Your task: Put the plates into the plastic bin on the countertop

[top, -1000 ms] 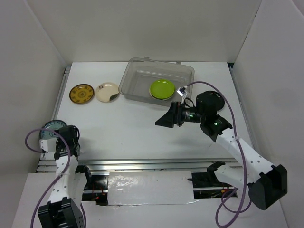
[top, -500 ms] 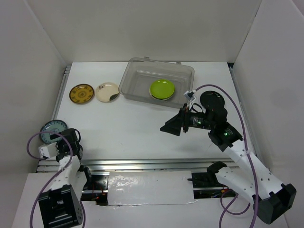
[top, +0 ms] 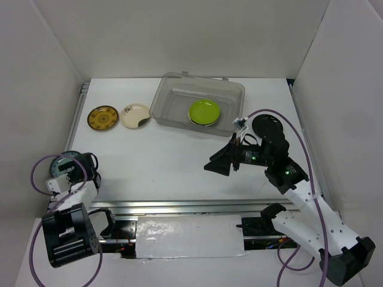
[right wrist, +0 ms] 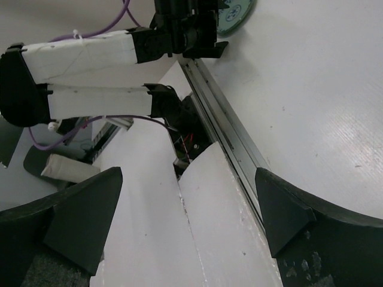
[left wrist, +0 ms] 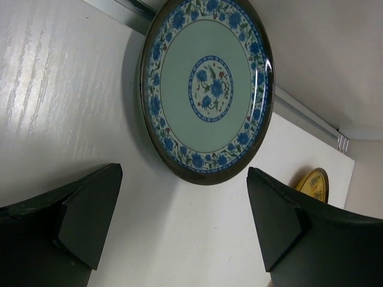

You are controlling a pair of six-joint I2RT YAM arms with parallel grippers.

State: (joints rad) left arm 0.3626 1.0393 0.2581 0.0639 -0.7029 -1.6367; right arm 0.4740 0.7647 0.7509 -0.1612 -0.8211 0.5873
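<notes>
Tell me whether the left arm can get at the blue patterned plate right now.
Probably yes. The left gripper is open, and the blue patterned plate leans against the left side wall just beyond its fingertips with nothing between them.

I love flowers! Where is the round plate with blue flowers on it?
In the top view, the round blue-flowered plate lies at the left edge of the white countertop, near the front rail, just ahead of the open left gripper.
</notes>
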